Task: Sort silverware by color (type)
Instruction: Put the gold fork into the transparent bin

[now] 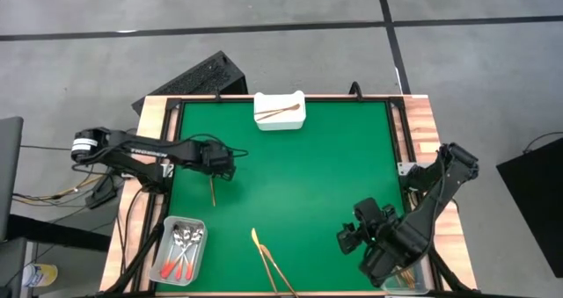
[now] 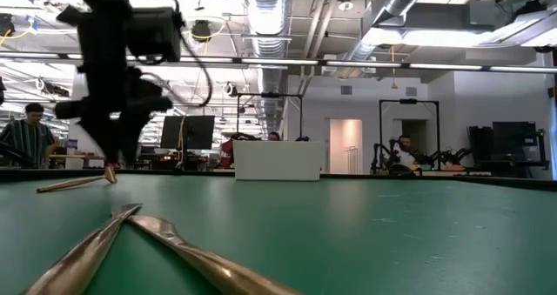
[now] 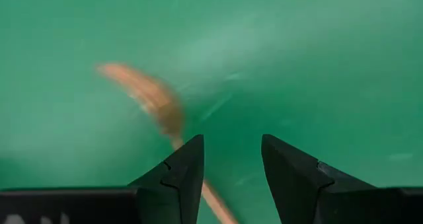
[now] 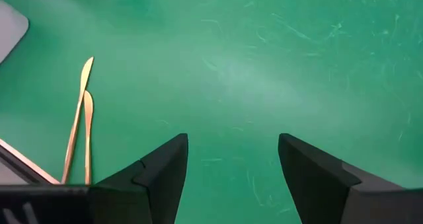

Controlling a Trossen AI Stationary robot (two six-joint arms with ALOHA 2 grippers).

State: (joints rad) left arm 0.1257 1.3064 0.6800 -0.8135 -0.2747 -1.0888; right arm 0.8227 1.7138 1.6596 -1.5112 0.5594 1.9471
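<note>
A copper utensil (image 1: pixel 212 191) lies flat on the green mat at the left; it also shows in the low view (image 2: pixel 74 184) and, blurred, in the left wrist view (image 3: pixel 149 98). My left gripper (image 1: pixel 222 168) (image 3: pixel 231 164) stands open and pointing down, low over the utensil's neck. Two gold pieces (image 1: pixel 268 261) (image 4: pixel 79 118) lie crossed near the front edge. My right gripper (image 1: pixel 345 241) (image 4: pixel 231 178) hangs open above bare mat at the near right, holding nothing. Red-handled spoons (image 1: pixel 180 250) lie in a grey bin. My left gripper's fingers point down at the copper utensil's handle (image 3: pixel 215 201), which runs under one finger (image 3: pixel 182 174) and into the gap between the two. Whether that finger touches it, I cannot tell.
A white tray (image 1: pixel 280 120) at the far middle holds two copper pieces (image 1: pixel 280 113). The grey bin (image 1: pixel 165 236) sits at the near left corner, and another bin (image 1: pixel 413 282) sits under my right arm at the near right. The middle of the mat is bare.
</note>
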